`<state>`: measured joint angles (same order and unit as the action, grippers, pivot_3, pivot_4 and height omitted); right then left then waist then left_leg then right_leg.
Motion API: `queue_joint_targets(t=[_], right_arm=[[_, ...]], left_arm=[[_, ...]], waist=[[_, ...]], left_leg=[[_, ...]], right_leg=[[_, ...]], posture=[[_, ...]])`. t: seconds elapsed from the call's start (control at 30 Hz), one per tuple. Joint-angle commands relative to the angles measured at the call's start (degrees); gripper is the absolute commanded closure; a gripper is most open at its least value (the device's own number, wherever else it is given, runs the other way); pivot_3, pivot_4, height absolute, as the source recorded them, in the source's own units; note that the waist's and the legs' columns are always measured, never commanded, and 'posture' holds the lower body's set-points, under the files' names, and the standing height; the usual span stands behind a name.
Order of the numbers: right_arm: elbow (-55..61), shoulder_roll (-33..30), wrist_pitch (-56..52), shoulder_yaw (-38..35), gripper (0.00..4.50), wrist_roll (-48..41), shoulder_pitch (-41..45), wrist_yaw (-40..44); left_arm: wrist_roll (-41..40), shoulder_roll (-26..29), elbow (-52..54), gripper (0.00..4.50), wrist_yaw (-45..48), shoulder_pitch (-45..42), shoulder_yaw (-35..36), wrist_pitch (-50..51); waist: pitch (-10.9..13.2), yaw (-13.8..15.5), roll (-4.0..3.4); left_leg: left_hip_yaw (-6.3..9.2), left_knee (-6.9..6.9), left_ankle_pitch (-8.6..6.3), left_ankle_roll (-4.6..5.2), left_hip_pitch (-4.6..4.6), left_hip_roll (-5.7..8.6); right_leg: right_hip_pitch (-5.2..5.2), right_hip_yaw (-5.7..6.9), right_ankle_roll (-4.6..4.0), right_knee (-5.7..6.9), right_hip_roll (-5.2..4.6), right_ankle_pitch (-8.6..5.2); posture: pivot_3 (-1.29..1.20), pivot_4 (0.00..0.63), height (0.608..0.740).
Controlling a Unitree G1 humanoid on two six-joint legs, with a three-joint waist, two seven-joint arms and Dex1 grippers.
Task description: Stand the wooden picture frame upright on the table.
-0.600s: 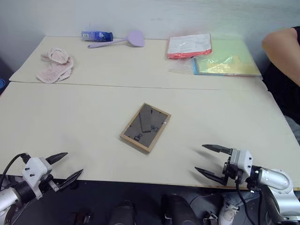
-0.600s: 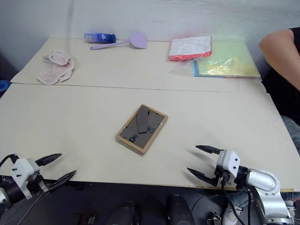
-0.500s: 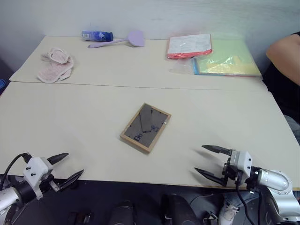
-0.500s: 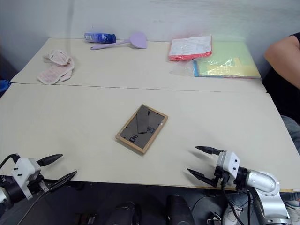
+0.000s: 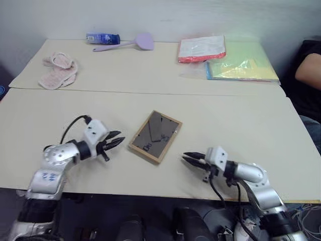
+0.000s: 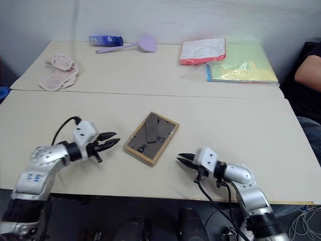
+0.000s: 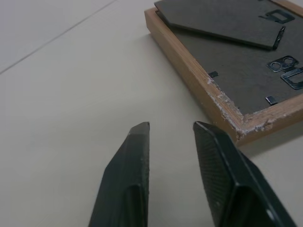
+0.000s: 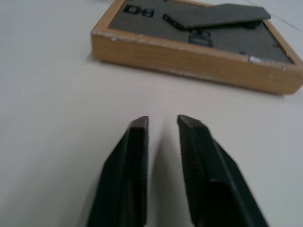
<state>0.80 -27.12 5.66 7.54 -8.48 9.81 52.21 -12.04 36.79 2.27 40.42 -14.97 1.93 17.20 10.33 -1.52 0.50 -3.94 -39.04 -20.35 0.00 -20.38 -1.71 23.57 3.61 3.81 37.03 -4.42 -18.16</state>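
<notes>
1. Wooden picture frame [image 5: 155, 136] lies flat, back panel up, mid-desk [image 5: 241, 120]; long axis diagonal, near-left to far-right.
2. Left pincer [image 5: 116, 141] and right pincer [image 5: 189, 159] flank it, both narrowed, empty, low over the surface.

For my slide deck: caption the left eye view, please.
Frame lying back-up on the table, left gripper and right gripper nearly shut on either side, neither touching it.
</notes>
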Motion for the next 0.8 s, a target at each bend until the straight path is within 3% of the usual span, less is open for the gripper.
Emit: queue_joint_targets(t=[0.03,0.33,0.63,0.67,0.73,0.8], right_arm=[[-0.8,1.6,-2.2,1.3,4.50,1.8,3.1,-2.7],[0.9,2.0,-5.5,1.5,4.50,1.6,6.9,-4.2],[0.4,0.3,-7.1,0.2,4.50,0.8,8.0,-2.5],[0.6,-0.2,-7.3,-0.2,4.50,0.4,8.0,-2.1],[1.3,-1.7,-7.5,-0.7,4.50,-0.4,8.0,-0.4],[2.7,-3.2,-8.9,-0.9,4.50,-1.5,8.0,1.1]], left_arm=[[2.7,-2.1,-3.6,3.96,-0.6,-3.5,-2.7,-2.8],[-1.0,-4.5,4.4,3.96,5.1,1.6,-5.0,-2.4],[-3.1,-4.3,11.4,3.96,1.2,8.6,-0.5,3.6],[-4.7,-3.8,12.1,3.96,1.4,9.0,0.8,5.8],[-10.3,-3.2,13.7,3.55,0.4,8.7,4.8,15.3],[-20.0,-2.0,14.4,3.06,-0.1,6.3,9.1,32.7]], waist=[[0.0,0.1,0.01],[0.0,-0.1,0.00],[0.0,0.0,0.00],[0.0,0.0,0.00],[0.0,0.0,0.01],[0.0,0.0,0.01]], left_leg=[[-0.01,-0.05,0.00,0.01,-0.01,0.01],[0.01,-0.08,-0.02,0.05,-0.07,-0.01],[0.03,-0.06,-0.01,0.03,-0.05,-0.03],[0.03,-0.06,-0.01,0.04,-0.04,-0.03],[0.03,-0.06,-0.01,0.04,-0.05,-0.03],[0.04,-0.06,-0.02,0.05,-0.05,-0.03]], right_leg=[[0.00,0.00,0.00,0.00,0.00,0.00],[0.01,0.00,0.04,0.00,-0.04,0.02],[0.00,-0.02,0.04,-0.01,-0.04,0.02],[0.00,-0.02,0.04,-0.01,-0.04,0.02],[0.01,-0.02,0.04,-0.01,-0.04,0.02],[0.00,-0.02,0.04,0.00,-0.04,0.02]], posture=[[0.00,0.150,0.740],[0.00,0.150,0.740],[0.00,0.150,0.740],[0.00,0.150,0.740],[0.00,0.150,0.740],[0.00,0.150,0.740]])
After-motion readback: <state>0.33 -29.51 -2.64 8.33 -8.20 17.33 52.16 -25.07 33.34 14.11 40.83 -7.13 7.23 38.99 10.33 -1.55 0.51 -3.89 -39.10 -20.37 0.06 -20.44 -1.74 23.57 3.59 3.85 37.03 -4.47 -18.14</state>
